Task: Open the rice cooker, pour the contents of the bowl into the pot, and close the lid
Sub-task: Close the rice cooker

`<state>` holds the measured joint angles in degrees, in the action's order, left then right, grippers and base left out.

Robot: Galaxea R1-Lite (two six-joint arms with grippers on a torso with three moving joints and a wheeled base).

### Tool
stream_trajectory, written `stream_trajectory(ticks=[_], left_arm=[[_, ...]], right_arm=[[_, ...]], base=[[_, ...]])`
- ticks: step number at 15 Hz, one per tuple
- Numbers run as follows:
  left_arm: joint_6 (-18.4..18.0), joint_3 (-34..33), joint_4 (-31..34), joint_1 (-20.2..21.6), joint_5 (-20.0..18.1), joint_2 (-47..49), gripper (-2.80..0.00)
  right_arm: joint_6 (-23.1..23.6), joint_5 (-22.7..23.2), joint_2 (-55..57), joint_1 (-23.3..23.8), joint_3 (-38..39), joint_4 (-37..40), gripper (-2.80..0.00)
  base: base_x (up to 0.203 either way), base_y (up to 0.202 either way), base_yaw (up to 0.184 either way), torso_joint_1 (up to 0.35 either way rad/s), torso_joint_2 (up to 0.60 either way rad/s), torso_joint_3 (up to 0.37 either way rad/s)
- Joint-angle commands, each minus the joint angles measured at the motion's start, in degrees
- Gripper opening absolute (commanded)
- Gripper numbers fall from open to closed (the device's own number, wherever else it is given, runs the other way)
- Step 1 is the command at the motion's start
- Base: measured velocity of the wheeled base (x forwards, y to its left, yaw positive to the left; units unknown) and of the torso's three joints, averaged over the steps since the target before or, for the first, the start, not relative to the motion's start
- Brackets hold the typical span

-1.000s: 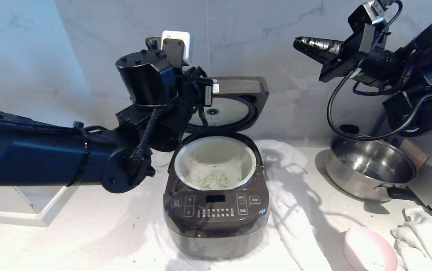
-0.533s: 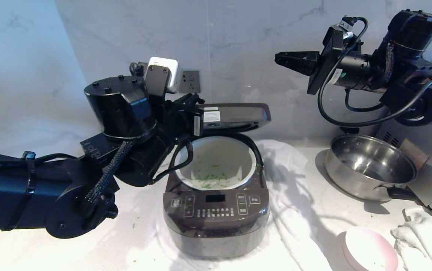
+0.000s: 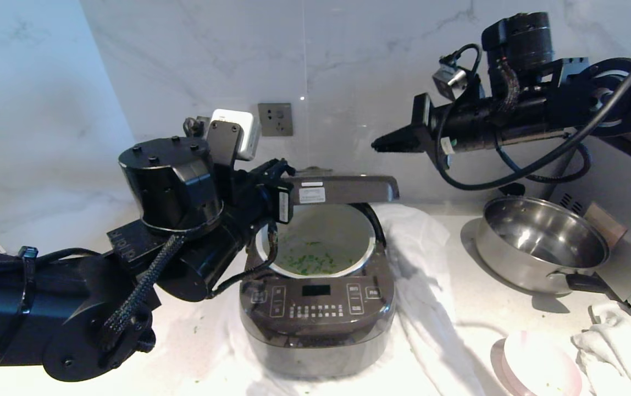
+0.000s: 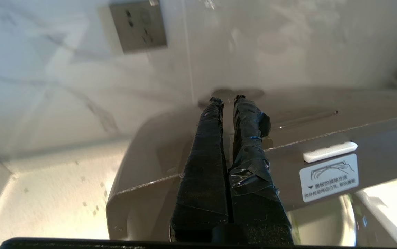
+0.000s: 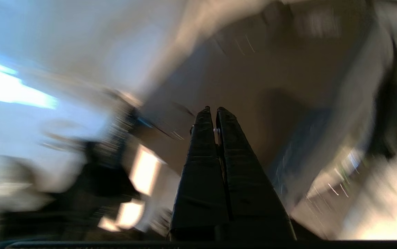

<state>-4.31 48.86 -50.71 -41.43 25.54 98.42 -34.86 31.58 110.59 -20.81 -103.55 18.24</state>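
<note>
- My left gripper [image 4: 227,100] has its jaws closed, empty, and lies flat on top of the lid [image 3: 343,188], which still slants up, half shut over the pot [image 3: 367,242].
- My right gripper [image 3: 377,146] is also closed, empty, in the air above and right of the rice cooker [image 3: 315,324].
- The green bits [image 3: 307,264] are inside the pot; the bowl [image 3: 538,368] sits on the counter, front right.
- I judge the lid stiff, smooth and hinged; I would press near its front edge until it latches.
</note>
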Motion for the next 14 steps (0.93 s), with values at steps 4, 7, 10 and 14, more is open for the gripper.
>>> stream_trajectory(ticks=[4, 7, 10, 14], left_arm=[[4.02, -7.66, -2.65, 0.01, 0.06, -0.86, -2.80], [3.96, -9.22, -5.88, -0.15, 0.04, -0.51, -2.80], [4.05, -10.39, -5.98, -0.15, 0.12, -0.78, -2.80], [3.96, -11.50, -5.98, -1.46, 0.12, -0.78, -2.80]], right_arm=[[1.55, -1.06, 0.94, -8.11, 3.28, 3.65, -2.80], [1.46, -1.26, 0.38, -8.02, 6.69, 3.66, -2.80], [1.54, -2.02, -1.10, -7.78, 13.61, 2.99, -2.80], [1.64, -3.57, -4.06, -6.19, 19.86, -0.02, -2.80]], base=[[0.000, 0.000, 0.000, 0.000, 0.00, 0.000], [0.000, 0.000, 0.000, 0.000, 0.00, 0.000], [0.000, 0.000, 0.000, 0.000, 0.00, 0.000], [0.000, 0.000, 0.000, 0.000, 0.00, 0.000]])
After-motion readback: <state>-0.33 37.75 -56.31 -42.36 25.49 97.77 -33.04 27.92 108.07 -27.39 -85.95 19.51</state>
